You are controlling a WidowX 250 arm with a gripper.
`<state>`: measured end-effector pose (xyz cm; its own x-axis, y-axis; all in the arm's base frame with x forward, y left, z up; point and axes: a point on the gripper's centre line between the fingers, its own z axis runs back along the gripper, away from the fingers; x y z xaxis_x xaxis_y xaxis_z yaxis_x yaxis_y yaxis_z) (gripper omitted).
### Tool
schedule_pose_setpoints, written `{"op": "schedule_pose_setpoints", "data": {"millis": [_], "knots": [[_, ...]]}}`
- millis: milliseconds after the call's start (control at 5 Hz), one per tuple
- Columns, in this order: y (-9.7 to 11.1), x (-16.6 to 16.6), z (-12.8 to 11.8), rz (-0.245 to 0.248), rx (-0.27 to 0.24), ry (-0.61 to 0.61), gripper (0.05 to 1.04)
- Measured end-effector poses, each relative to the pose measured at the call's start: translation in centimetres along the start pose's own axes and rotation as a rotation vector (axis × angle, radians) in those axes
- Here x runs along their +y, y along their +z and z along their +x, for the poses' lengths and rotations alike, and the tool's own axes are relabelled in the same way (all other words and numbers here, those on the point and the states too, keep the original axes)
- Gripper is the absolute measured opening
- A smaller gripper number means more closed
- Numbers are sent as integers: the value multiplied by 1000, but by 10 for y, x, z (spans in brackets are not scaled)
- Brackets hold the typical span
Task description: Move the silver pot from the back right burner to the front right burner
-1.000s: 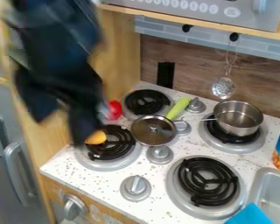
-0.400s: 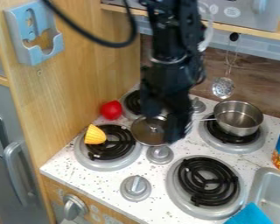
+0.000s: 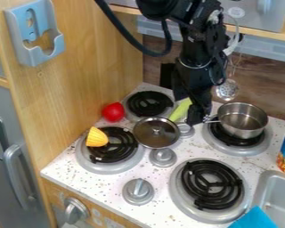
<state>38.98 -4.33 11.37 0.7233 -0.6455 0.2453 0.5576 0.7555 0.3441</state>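
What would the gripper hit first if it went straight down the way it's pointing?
Probably the green handle or the gray knob between the lid and the pot, though how high the gripper hangs is unclear.

Red ball (image 3: 113, 112), orange-yellow wedge (image 3: 96, 137), black coils (image 3: 211, 184), dark-speckled white countertop (image 3: 137, 215)

Toy kitchen play set
A speckled white stovetop (image 3: 124, 219) carries black coil burners (image 3: 211, 184) and gray knobs (image 3: 137, 191), with a gray sink (image 3: 277, 187) beside it and a metal pot (image 3: 242, 120) on one burner.
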Motion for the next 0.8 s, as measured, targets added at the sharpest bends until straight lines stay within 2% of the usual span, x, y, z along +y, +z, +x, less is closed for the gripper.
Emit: {"op": "schedule_pose_setpoints", "data": {"millis": [200,800], "knots": [[-5,10,2,71,-43,-35,1001],[-5,11,2,75,-48,-37,1001]]}}
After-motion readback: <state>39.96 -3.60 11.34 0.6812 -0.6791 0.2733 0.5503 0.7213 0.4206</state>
